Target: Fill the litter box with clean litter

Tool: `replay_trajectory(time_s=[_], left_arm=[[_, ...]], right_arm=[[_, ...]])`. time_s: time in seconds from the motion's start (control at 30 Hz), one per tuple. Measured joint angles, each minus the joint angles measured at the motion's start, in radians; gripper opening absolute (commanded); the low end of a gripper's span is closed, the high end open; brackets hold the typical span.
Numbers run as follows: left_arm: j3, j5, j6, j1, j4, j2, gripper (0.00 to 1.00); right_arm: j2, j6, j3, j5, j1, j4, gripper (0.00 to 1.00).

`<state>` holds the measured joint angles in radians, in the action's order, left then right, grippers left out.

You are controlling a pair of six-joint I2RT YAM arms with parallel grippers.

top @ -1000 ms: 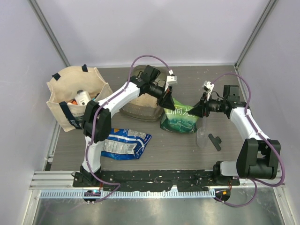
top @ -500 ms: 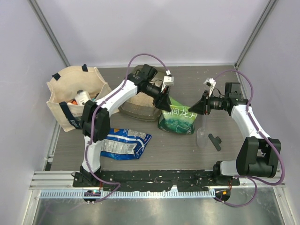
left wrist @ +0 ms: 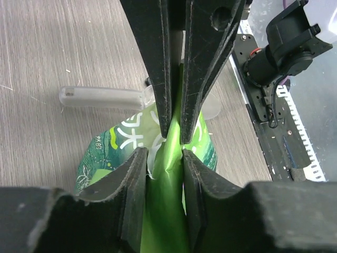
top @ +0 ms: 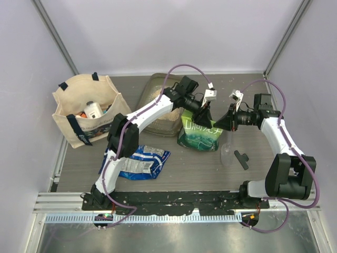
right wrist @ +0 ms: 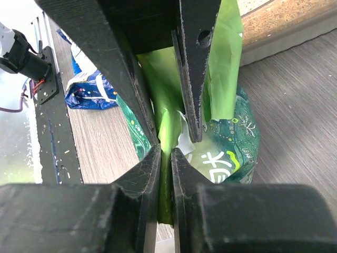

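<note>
The table is grey wood with pale walls around it. At the far left stands a beige tote bag with a white bottle inside. A blue packet lies flat near the front.

Next comes the litter box, at the back of the table between the tote bag and the green bag. It is a see-through, grey-brown tray with round corners and a wide rim. The clean litter lies inside it as a flat bed of fine tan grains. The left arm reaches across the top of the box.

A second ago that arm was more to the left and covered much of the box. It has swung right, so more of the back rim shows now. The left gripper was at the bag's upper left corner then. Now it sits over the middle of the bag's top. Its fingers stand apart on either side of the bag's folded top, with a little room to spare.

The green bag stands upright, just beside the box's front right corner. The right gripper has stayed where it was, at the right end of the bag's top. Its fingers are pressed tight on the fold, pinching it.

A clear scoop and a small black thing lie to the right of the bag.
</note>
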<state>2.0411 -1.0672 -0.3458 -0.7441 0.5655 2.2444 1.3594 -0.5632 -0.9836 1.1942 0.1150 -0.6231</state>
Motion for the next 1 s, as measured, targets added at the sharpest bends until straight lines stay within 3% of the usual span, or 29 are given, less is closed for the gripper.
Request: replay_trajectory(time_s=[0.13, 0.2, 0.23, 0.33, 0.43, 0.7, 0.9, 1.0], left_arm=[[0.023, -0.018, -0.006, 0.001, 0.023, 0.013, 0.19], [0.035, -0.024, -0.021, 0.0, 0.045, 0.016, 0.08], [0.041, -0.027, -0.033, 0.0, 0.057, 0.018, 0.05], [0.053, -0.022, -0.062, -0.005, 0.083, 0.019, 0.0], [0.053, -0.008, -0.032, -0.002, 0.078, 0.019, 0.0], [-0.05, 0.061, 0.243, 0.001, -0.084, -0.019, 0.0], [-0.112, 0.109, 0.392, 0.006, -0.183, -0.039, 0.0], [-0.116, 0.127, 0.428, 0.008, -0.211, -0.04, 0.0]], right_arm=[[0.0, -0.028, -0.001, 0.002, 0.009, -0.003, 0.01], [0.002, -0.032, -0.001, 0.005, 0.015, -0.007, 0.04], [0.002, -0.033, -0.001, 0.006, 0.019, -0.01, 0.2], [0.005, -0.026, -0.007, 0.006, 0.039, -0.031, 0.48], [0.005, 0.033, -0.037, -0.04, 0.093, -0.029, 0.59], [-0.037, 0.163, -0.152, -0.17, 0.232, 0.0, 0.6], [-0.232, 0.04, -0.119, -0.244, 0.197, -0.106, 0.63], [-0.323, 0.039, -0.089, -0.273, 0.08, -0.061, 0.63]])
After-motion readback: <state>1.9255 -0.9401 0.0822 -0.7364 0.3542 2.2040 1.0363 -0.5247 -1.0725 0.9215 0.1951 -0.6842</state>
